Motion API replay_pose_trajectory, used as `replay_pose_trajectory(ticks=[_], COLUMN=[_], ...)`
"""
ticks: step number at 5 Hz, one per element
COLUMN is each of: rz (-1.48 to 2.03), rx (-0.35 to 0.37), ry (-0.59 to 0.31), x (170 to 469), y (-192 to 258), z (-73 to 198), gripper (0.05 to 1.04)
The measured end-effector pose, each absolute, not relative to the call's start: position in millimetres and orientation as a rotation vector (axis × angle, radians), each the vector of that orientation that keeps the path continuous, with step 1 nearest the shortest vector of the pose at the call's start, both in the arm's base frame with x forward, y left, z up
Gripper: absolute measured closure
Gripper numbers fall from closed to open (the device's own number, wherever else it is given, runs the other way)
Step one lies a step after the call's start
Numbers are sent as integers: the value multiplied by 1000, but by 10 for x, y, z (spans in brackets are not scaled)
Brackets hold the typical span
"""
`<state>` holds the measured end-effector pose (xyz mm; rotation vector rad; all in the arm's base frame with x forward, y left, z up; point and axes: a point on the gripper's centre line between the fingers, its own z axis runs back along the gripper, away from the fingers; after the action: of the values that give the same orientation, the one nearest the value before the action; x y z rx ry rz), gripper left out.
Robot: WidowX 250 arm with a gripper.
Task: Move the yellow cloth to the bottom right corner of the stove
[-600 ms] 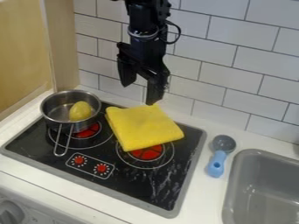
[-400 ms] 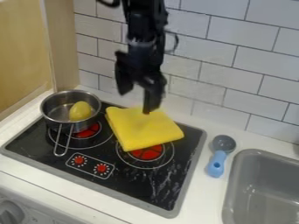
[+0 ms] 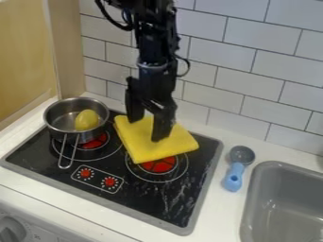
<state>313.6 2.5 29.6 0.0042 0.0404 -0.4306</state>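
Observation:
The black gripper point(image 3: 145, 131) hangs over the back part of the folded yellow cloth point(image 3: 148, 150), its fingers spread apart with yellow cloth visible between and below them. Whether the fingertips touch the cloth I cannot tell. The cloth lies flat on the back right of the black stove point(image 3: 157, 198), partly covering the right burner.
A metal pot point(image 3: 55, 114) with a yellow rounded object point(image 3: 87, 120) inside sits at the stove's back left, handle toward the front. On the counter to the right lies a blue and grey scoop point(image 3: 233, 177), beside the grey sink point(image 3: 252, 198). A tiled wall point(image 3: 265, 87) rises behind.
The gripper has come down from above the cloth's back edge, so its fingers now overlap the cloth in view. The cloth, pot and scoop have stayed put.

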Motion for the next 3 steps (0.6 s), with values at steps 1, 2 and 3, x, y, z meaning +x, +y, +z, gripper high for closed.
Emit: replay_pose_trajectory(ticks=[1, 2, 3], rz=[-424, -426, -431], rx=[3, 11, 12], ry=[58, 31, 39], x=[3223, 3337, 3378], y=[111, 126, 131], z=[251, 296, 236], gripper=[85, 85, 85])
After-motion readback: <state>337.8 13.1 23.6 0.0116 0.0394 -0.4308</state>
